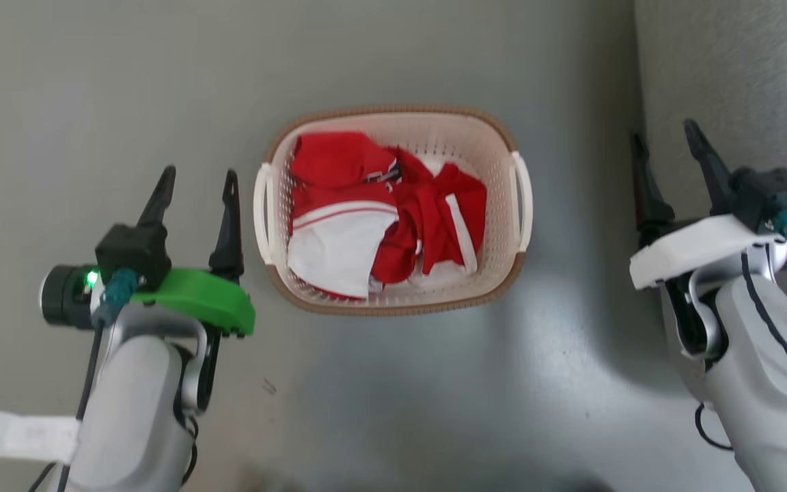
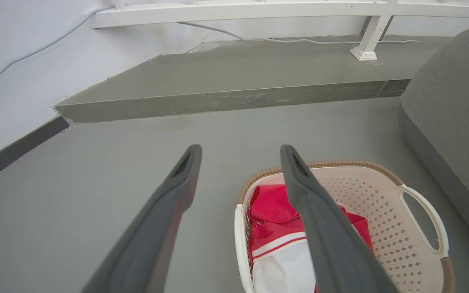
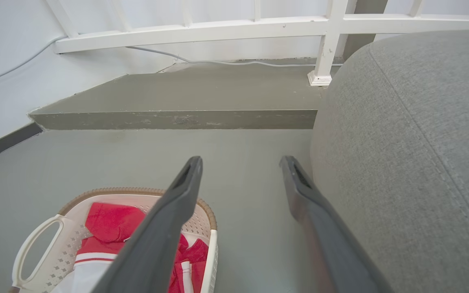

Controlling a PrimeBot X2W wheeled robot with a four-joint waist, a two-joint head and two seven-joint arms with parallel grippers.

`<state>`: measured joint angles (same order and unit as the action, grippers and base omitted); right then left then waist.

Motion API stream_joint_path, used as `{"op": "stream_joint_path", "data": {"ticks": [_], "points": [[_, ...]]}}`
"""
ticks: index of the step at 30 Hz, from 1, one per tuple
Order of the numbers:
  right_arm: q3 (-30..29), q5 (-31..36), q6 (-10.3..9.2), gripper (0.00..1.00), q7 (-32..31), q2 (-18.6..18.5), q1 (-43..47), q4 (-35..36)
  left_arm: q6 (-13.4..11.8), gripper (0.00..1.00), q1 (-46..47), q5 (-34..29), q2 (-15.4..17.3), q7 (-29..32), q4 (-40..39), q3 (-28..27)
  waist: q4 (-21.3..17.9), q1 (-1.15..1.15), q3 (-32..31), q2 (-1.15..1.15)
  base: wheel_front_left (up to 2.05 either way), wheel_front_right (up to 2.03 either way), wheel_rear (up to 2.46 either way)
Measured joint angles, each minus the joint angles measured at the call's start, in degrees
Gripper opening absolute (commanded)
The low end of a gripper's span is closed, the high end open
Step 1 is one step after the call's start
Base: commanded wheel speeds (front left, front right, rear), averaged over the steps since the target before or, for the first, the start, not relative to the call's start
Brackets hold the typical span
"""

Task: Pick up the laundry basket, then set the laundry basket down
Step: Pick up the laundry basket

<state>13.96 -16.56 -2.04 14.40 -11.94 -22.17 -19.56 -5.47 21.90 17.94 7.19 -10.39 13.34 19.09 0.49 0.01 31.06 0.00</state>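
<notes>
The laundry basket point(image 1: 489, 147) stands on the grey floor in the middle of the head view, cream-white with a brown woven rim and white side handles. It holds red and white clothes point(image 1: 380, 212). My left gripper point(image 1: 199, 181) is open just left of the basket's left handle, apart from it. My right gripper point(image 1: 667, 143) is open well to the right of the basket, beside the grey sofa. From the left wrist the basket point(image 2: 381, 195) lies right of my left gripper point(image 2: 240, 152). In the right wrist view the basket point(image 3: 51, 244) lies lower left of my right gripper point(image 3: 240, 162).
A grey upholstered sofa point(image 1: 742, 75) fills the right side, close to my right fingers. Ahead, a raised concrete step point(image 2: 226, 101) crosses the floor, with a white railing point(image 3: 226, 30) and cables along the wall behind it.
</notes>
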Motion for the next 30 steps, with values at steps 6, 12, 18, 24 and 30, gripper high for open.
{"op": "stream_joint_path", "data": {"ticks": [6, 12, 18, 24, 30], "points": [[0.77, 0.07, 0.64, 1.00, 0.00, 0.22, -3.80, -2.69, 1.46, 1.00, 3.75, 1.56, -0.62, 0.20, 3.59, -0.53, 0.22, 0.00, 4.00, 0.00, 0.00, 0.00, 0.00], [2.01, 0.87, 1.52, 1.00, 0.00, 1.22, -8.01, -6.01, 2.93, 1.00, 7.68, 2.18, -0.81, 0.85, 8.34, -0.74, 0.49, 0.00, 7.21, 0.00, 0.00, 0.00, 0.00], [3.03, 1.52, 2.14, 1.00, -0.02, 1.97, -11.82, -10.22, 4.66, 1.00, 12.51, 2.40, -0.88, 2.09, 12.95, -0.64, 0.62, 0.00, 9.29, 0.00, 0.00, 0.00, 0.00], [4.30, 1.58, 3.23, 1.00, -0.45, 3.59, -15.46, -14.58, 6.97, 1.00, 17.17, 3.24, -0.89, 3.86, 17.47, -0.44, 0.26, 0.00, 10.66, 0.00, 0.00, 0.00, 0.00], [5.42, 1.99, 4.01, 1.00, -1.62, 5.03, -18.11, -19.04, 9.53, 1.00, 20.86, 4.44, -1.32, 5.77, 22.09, 0.09, -0.33, 0.00, 12.19, 0.00, 0.00, 0.00, 0.00]]}}
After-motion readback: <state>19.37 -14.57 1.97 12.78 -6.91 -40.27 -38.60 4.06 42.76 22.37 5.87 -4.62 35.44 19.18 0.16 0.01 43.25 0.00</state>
